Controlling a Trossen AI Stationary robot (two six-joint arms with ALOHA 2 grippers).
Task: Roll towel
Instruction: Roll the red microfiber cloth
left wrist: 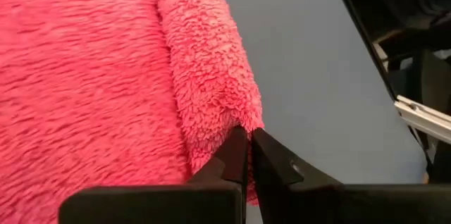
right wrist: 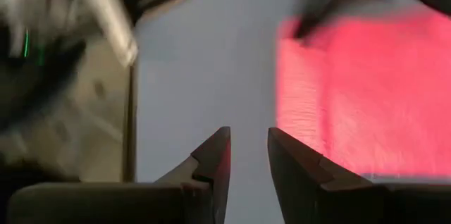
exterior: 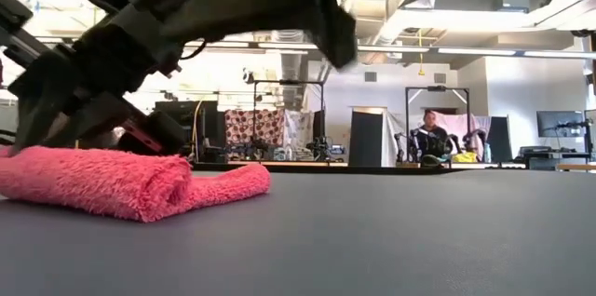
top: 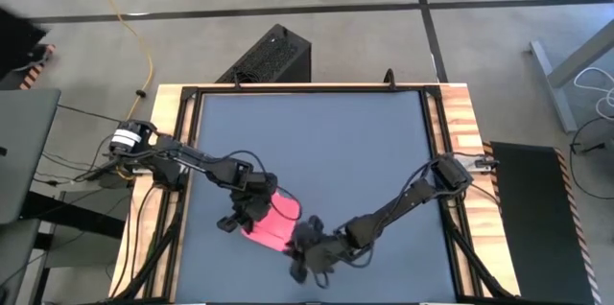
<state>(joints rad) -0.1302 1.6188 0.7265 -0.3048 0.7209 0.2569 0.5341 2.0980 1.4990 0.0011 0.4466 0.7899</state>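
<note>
- Pink-red fluffy towel (exterior: 121, 182), partly rolled, lies on the dark grey tabletop (top: 317, 142) near its front edge, between both arms.
- Left tool (left wrist: 248, 155), fingers pressed together, pinches the roll's end.
- Right tool (right wrist: 248, 155), slightly spread, holds nothing, just beside the towel's other side.
- Open tabletop lies behind.

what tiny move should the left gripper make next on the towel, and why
Probably carry the pinched edge a little further over the flat part. The left gripper is shut on the rolled edge of the towel, and the low view shows only a short roll with flat cloth beside it. The right gripper is open over bare mat beside the towel, holding nothing.
</note>
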